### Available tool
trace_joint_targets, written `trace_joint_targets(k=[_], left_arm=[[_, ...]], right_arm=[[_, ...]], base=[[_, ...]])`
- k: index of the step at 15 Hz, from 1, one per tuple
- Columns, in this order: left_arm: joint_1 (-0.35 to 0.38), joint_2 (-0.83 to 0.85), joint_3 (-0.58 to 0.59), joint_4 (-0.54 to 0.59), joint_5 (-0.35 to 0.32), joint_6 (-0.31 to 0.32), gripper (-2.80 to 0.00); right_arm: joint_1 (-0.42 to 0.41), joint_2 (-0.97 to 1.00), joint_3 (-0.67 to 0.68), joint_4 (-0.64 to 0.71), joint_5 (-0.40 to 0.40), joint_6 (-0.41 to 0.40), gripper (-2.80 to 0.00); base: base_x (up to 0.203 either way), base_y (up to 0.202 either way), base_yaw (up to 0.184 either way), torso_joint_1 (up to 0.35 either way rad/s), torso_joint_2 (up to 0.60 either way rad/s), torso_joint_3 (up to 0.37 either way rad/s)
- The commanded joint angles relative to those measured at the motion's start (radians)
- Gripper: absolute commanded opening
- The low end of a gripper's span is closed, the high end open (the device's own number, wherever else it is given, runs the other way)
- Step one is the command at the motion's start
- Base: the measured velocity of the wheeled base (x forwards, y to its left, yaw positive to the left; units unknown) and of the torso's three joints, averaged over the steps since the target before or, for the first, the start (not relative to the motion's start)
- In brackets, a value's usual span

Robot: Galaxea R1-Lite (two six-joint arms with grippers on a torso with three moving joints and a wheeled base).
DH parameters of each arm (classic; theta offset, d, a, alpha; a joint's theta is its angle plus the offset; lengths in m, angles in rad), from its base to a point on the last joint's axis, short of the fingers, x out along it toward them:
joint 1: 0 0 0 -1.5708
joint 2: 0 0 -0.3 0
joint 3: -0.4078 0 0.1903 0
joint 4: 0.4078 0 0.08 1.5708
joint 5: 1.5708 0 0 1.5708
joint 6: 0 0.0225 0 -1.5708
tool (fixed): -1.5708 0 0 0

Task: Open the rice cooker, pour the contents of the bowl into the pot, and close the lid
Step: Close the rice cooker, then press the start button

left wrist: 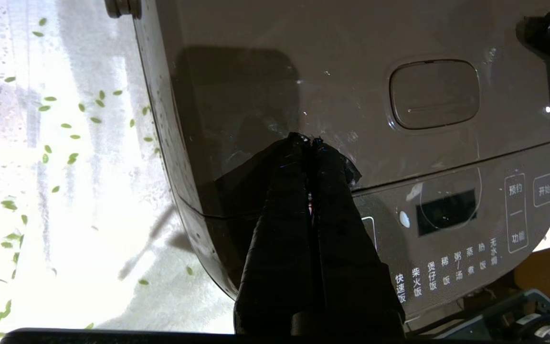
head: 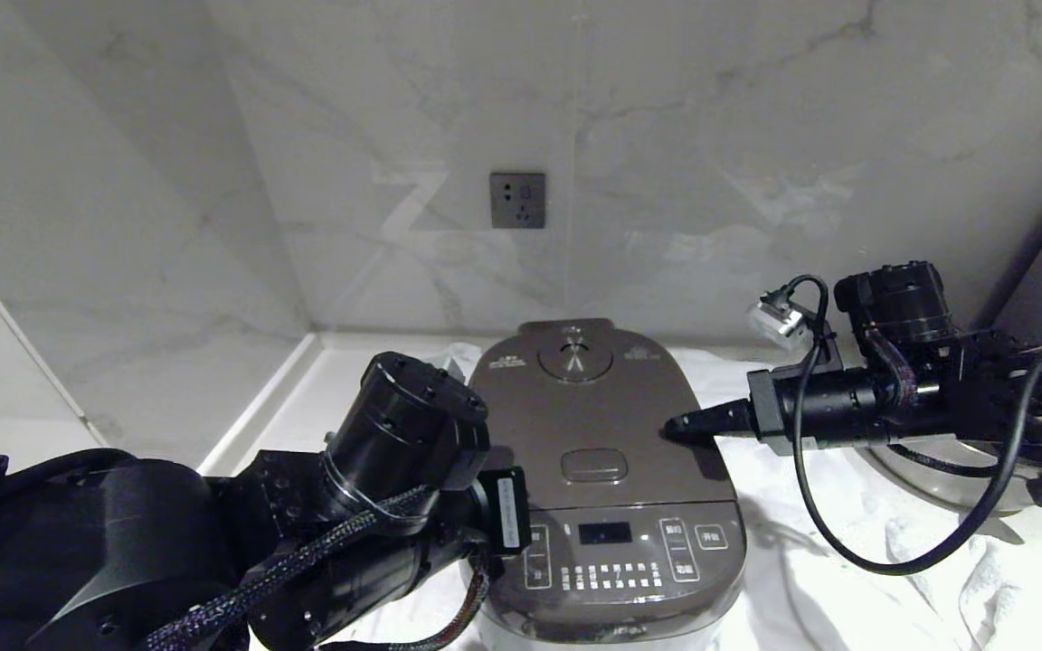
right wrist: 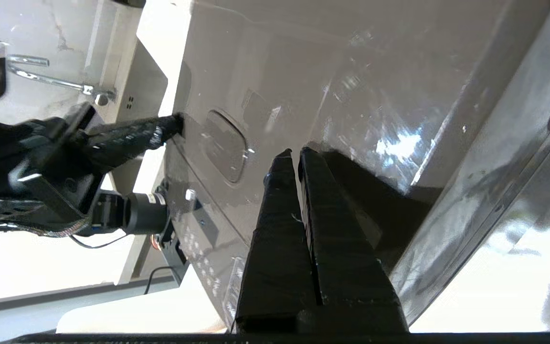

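Note:
The rice cooker (head: 611, 542) stands in the middle of a white cloth with its lid (head: 593, 407) down, so the pot is hidden. My left gripper (left wrist: 306, 139) is shut with nothing in it, its tips on the lid's front left part, left of the oval latch button (left wrist: 434, 94). In the head view the left wrist hides it. My right gripper (head: 675, 427) is shut too and empty, its tips on the lid's right edge (right wrist: 293, 154). Green printed leaves lie scattered on the cloth left of the cooker. The bowl is out of view.
A shiny steel pan (head: 946, 484) sits behind my right arm at the right. The white cloth (head: 847, 542) covers the counter. A marble wall with a socket (head: 517, 200) stands close behind the cooker, and a side wall closes the left.

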Motion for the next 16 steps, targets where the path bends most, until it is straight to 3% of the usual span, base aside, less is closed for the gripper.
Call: trace_joint_targets(k=[1,5,10,14,16], left_arm=[[0.006,-0.035,-0.045,-0.003,0.014,-0.004,-2.8],[0.063,-0.076,-0.143,-0.003,0.074,0.002,-2.8],[0.127,-0.186,-0.137,0.023,0.071,0.034,-2.8],[0.147,-0.422,-0.042,0.087,0.073,0.135,-2.8],[0.2,-0.565,0.028,0.113,0.082,0.19,-2.8]], right_arm=[[0.0,-0.064,-0.015,-0.001,0.006,0.005,-2.8],[-0.002,-0.175,-0.051,-0.003,0.01,0.019,-2.8],[-0.002,-0.268,-0.018,-0.003,-0.005,0.037,-2.8],[-0.001,-0.33,0.016,-0.003,-0.165,0.037,-2.8],[0.0,-0.34,0.026,-0.004,-0.226,0.031,-2.8]], base=[[0.0,0.0,0.0,0.0,0.0,0.0],[0.0,0.0,0.0,0.0,0.0,0.0],[0.0,0.0,0.0,0.0,0.0,0.0],[0.0,0.0,0.0,0.0,0.0,0.0],[0.0,0.0,0.0,0.0,0.0,0.0]])
